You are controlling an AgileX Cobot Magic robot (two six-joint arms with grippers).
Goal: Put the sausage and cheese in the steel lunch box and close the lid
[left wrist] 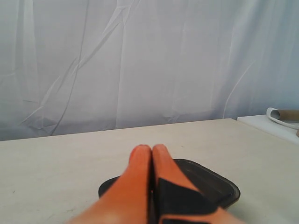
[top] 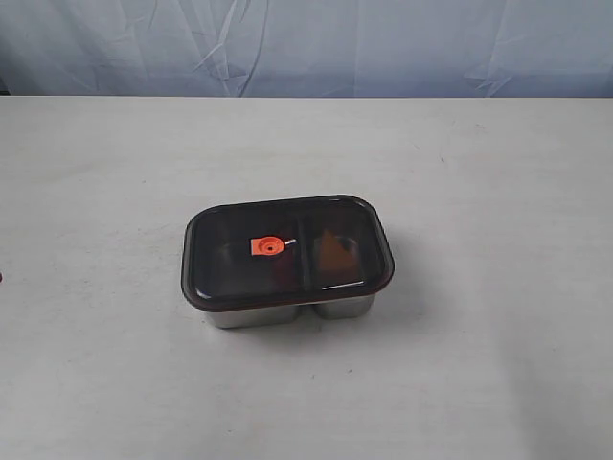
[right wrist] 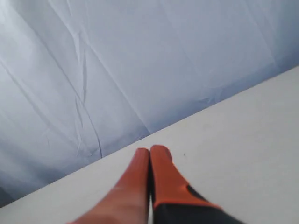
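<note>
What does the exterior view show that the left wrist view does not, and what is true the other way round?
Only the exterior view: the shiny walls of the steel lunch box below the lid, and the orange valve tab on top of the lid. No claw appears there.
Only the left wrist view: the left claw, shut, and a roll lying on a white ledge beside the table.
Both: the dark lid, the pale table and the wrinkled cloth backdrop.

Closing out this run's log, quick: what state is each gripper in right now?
Left gripper: shut, holding nothing.
Right gripper: shut, holding nothing.
</note>
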